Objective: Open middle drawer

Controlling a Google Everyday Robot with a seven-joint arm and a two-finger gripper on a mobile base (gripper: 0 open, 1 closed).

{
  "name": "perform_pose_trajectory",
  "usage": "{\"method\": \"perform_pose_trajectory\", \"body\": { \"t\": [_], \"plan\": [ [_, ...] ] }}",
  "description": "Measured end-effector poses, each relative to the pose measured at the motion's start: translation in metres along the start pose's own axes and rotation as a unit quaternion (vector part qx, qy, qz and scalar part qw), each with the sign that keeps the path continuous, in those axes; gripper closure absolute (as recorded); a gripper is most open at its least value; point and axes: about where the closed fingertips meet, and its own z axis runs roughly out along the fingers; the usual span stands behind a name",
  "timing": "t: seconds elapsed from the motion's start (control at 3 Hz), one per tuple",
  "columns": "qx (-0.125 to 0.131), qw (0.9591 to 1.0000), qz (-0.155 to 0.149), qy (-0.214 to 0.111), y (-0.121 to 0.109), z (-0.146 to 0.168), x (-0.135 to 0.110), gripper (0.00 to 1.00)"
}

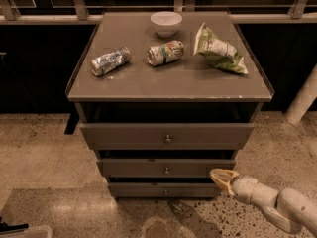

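Note:
The middle drawer (148,167) is a flat grey-brown front with a small round metal knob (167,170) at its centre. It sits between a wider top drawer (124,134) and a narrower bottom drawer (143,190) in the cabinet. My gripper (221,178) comes in from the lower right on a white arm (277,207). Its yellowish tip is in front of the middle drawer's right end, at about the drawer's lower edge, well to the right of the knob.
On the cabinet top (168,81) lie a white bowl (166,23), two crushed cans (110,61) (165,52) and a green chip bag (218,51). A white post (303,100) stands at right. Speckled floor surrounds the cabinet.

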Motion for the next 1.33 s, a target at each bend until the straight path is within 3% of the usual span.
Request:
{"method": "perform_pose_trajectory", "body": {
  "t": [0.67,1.33],
  "plan": [
    [0.052,0.998,-0.034,-0.007,-0.025,0.036,0.004,1.0],
    [0.093,0.9946,-0.042,-0.017,-0.062,0.06,0.003,1.0]
  ]
}}
